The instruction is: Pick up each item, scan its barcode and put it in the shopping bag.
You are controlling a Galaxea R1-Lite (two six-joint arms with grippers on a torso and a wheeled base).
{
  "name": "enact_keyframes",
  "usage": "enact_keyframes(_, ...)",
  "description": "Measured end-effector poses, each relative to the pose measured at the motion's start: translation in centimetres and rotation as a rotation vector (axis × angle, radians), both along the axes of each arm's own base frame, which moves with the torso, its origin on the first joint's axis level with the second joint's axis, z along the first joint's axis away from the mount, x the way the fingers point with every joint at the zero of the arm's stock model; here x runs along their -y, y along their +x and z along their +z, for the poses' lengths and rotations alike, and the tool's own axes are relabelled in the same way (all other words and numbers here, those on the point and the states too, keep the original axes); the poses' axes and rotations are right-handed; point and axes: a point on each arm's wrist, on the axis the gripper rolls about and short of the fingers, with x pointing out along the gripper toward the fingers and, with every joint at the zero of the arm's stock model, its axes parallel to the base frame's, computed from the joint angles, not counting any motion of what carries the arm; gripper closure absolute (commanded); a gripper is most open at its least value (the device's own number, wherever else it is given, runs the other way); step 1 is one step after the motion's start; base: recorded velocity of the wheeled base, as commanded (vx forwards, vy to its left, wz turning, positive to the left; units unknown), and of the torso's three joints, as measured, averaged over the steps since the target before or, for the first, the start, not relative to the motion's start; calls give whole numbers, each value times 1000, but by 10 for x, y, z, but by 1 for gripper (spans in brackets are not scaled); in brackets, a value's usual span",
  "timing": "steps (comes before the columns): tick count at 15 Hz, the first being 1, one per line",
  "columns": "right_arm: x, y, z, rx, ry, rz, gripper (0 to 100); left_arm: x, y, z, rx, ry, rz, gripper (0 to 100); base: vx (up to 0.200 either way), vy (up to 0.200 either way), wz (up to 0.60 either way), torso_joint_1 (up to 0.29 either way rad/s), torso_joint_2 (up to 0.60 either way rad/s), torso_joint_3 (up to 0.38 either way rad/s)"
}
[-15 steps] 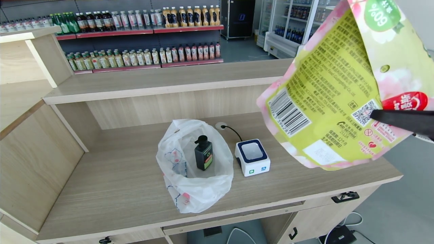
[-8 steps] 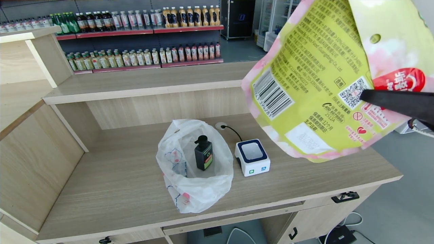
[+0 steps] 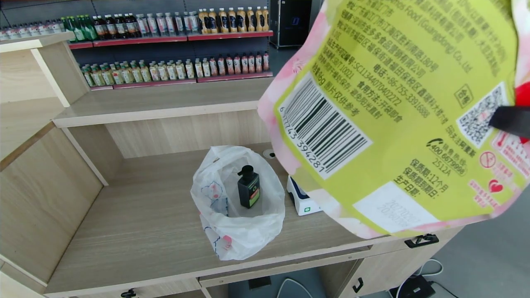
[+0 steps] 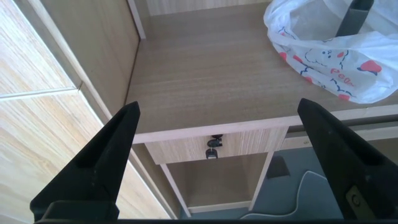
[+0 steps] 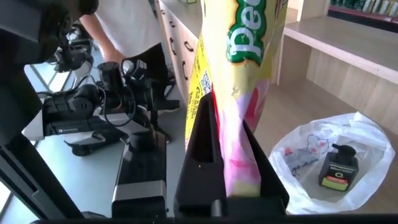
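A large green and pink snack bag (image 3: 397,116) hangs high at the right, close to the head camera, its barcode (image 3: 323,124) facing me. My right gripper (image 5: 233,165) is shut on the snack bag (image 5: 239,93), and one dark finger (image 3: 511,121) crosses its right side. The white shopping bag (image 3: 236,207) stands open on the counter with a dark pump bottle (image 3: 248,187) inside. The white scanner (image 3: 301,198) sits just right of it, partly hidden by the snack bag. My left gripper (image 4: 217,162) is open, low beyond the counter's front left edge, with the shopping bag (image 4: 336,50) ahead of it.
The wooden counter (image 3: 145,223) has a raised back ledge (image 3: 165,103) and a side wall on the left. Drawer handles (image 3: 421,240) sit below the front edge. Shelves of bottles (image 3: 174,45) stand far behind. A person and equipment stands (image 5: 118,93) are beside the right arm.
The snack bag has swung left and closer to the head camera, now covering most of the scanner. The shopping bag and bottle have not moved.
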Motion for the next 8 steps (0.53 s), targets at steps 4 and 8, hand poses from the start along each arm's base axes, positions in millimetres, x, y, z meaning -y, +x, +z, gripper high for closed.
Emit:
enact_keyframes(4, 5, -6, 2, 15, 2, -5, 100, 0, 0, 0, 0, 1, 0, 0, 0, 0, 0, 0, 0, 0)
enact_keyframes(8, -1, 3, 0, 58, -10, -52, 100, 0, 0, 0, 0, 0, 0, 0, 0, 0, 0, 0, 0, 0)
